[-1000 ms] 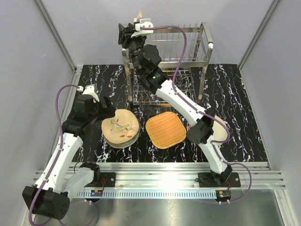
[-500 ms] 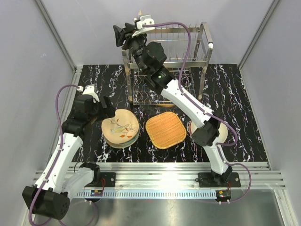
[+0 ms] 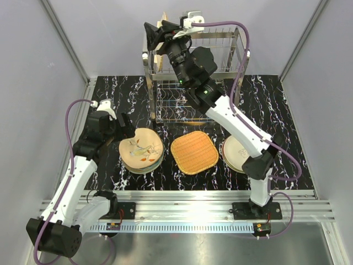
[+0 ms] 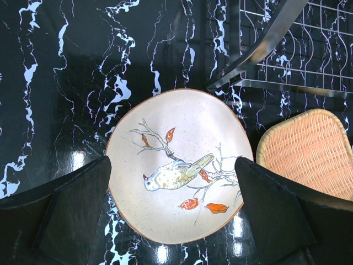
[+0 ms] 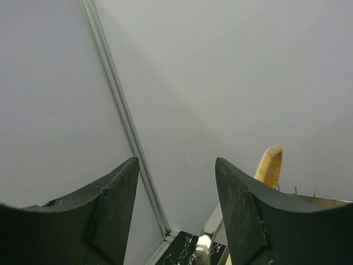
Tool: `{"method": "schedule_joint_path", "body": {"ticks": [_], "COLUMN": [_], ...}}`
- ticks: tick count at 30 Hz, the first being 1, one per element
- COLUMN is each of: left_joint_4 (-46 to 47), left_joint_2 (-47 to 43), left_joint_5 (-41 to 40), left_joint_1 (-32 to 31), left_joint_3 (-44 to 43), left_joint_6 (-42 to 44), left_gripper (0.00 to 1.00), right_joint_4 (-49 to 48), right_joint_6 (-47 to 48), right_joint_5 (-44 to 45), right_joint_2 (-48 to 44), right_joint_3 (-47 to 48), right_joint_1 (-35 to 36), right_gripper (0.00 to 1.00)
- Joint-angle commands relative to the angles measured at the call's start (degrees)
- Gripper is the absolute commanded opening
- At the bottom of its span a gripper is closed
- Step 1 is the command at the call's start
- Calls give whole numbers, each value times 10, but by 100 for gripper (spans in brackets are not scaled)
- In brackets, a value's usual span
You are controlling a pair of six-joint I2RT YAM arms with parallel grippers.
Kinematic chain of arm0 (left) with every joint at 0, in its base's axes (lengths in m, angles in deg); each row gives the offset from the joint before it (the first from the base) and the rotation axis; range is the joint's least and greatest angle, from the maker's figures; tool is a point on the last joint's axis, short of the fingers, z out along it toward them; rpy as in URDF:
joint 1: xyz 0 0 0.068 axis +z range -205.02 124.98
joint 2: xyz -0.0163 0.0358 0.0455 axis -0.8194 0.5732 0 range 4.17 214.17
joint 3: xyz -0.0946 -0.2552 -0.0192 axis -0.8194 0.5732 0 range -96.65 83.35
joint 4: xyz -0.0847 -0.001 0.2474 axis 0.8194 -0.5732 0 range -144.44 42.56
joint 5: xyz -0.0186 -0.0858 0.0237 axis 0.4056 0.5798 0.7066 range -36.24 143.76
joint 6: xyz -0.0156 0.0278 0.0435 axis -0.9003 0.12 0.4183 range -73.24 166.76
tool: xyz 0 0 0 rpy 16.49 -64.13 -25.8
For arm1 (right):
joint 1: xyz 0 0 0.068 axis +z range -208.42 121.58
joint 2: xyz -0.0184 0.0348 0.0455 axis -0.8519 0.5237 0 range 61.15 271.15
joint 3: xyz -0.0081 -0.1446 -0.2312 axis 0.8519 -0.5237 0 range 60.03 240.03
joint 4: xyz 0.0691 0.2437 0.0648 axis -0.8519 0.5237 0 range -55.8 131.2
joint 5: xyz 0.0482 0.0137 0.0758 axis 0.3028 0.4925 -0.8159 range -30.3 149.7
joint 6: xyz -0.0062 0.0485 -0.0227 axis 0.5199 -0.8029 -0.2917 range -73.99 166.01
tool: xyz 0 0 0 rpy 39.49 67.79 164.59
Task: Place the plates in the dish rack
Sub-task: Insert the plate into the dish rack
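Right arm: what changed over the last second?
The right end effector opened wider, off the standing woven plate in the rack; its wrist and elbow swung right, uncovering a cream plate. The left end effector, open over the bird plate, and the flat woven plate stayed put.

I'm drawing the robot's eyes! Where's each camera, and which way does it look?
Top: above and behind, looking down on table, dish rack, left arm, right arm.
Left wrist: over the bird plate, facing down; open jaws at sides.
Right wrist: high by the rack, facing the wall; open jaws below.
Shared: top and left wrist show bird plate, woven plate.
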Motion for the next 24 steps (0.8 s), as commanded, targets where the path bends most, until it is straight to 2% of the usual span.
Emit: {"method": "schedule_joint_path", "body": {"ticks": [1,4,8,11,16,24], "left_joint_4": [23,22,23,23,25,24], "left_joint_2": [-12,-13,-14,-11,-9,-12], "left_joint_5": [3,4,4,7,13,12], "left_joint_1": [0,0,0,0,0,0], "left_joint_3": [-14,-15,-13,-13,-13,-13], "left_joint_6": [1,1,1,1,1,2], "left_gripper": [99,99,99,99,99,99], "right_joint_4": [-2,26,40,50,97,117], "right_joint_6": [-2,-54,-141,-168,-177,-199], "right_joint_5": [54,64,27,0,-38,-77], "right_joint_2": [-56,-69,-75,-61,-18,36], "right_joint_3": [-23,-51,-91,-89,-28,28], "right_joint_1": [-11,-31,-61,-72,-76,-76], "right_gripper": [66,68,70,71,72,73]}}
